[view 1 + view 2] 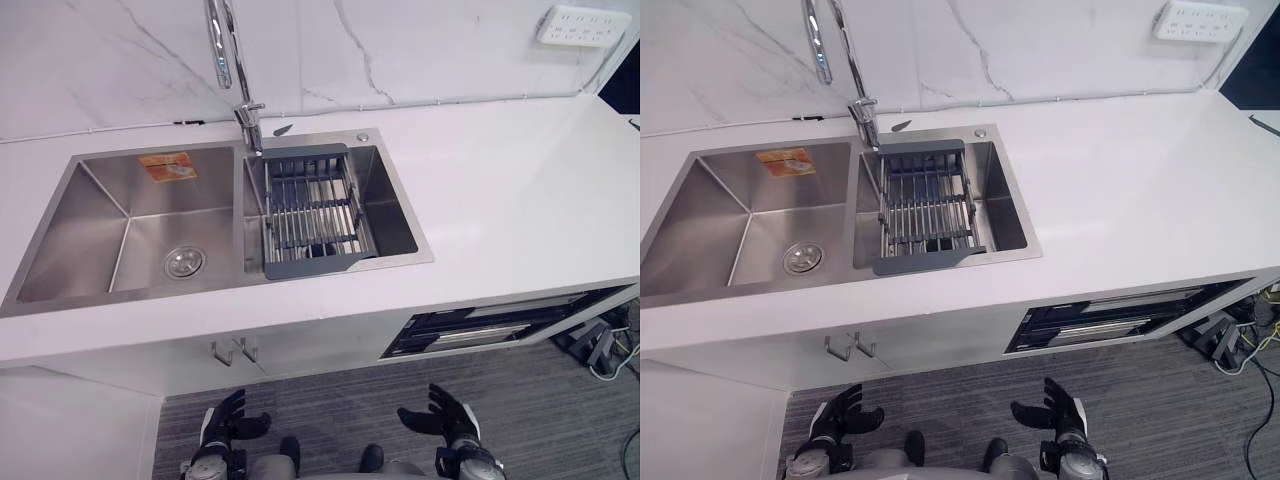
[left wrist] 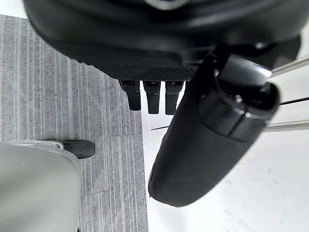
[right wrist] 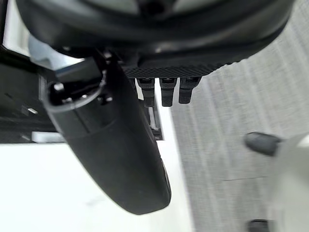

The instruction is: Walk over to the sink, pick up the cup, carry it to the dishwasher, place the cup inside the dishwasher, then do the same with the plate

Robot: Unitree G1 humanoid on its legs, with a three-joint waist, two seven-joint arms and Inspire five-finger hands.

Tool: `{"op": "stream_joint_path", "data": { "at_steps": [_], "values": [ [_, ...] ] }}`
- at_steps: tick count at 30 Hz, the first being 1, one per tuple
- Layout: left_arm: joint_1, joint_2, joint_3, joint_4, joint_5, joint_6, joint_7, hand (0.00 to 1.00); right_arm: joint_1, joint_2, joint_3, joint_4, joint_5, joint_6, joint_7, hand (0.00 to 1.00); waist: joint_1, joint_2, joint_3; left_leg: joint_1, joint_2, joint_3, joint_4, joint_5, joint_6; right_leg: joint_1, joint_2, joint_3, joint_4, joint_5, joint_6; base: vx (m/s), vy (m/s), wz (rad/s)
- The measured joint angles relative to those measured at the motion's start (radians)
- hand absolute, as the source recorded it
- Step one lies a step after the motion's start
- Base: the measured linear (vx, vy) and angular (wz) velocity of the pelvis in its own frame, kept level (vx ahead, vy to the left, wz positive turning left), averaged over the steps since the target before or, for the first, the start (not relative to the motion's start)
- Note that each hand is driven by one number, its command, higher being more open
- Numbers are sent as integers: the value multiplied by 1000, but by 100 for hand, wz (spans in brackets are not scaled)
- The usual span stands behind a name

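Both hands hang low before the counter, the left hand [image 1: 228, 425] and right hand [image 1: 447, 420] with fingers relaxed apart and holding nothing. Neither cup nor plate can be made out in the sink [image 1: 95, 235] or its rack [image 1: 310, 210]. That fits either both already stowed in the dishwasher [image 1: 490, 325], or both hidden from sight.

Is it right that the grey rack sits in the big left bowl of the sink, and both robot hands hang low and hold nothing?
Not quite. The left eye view shows the grey rack in the smaller right bowl of the sink. The left hand and right hand do hang low, holding nothing.
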Motion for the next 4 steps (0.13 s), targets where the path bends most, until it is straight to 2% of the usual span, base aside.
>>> {"op": "stream_joint_path", "data": {
  "at_steps": [4],
  "values": [
    [8, 5, 1, 11, 6, 1, -1, 90, 2, 0, -10, 49, -32, 11, 1, 90, -2, -1, -9, 19, -10, -16, -35, 25, 7, 10, -4, -12, -1, 4, 2, -36, 17, 10]
  ]
}}
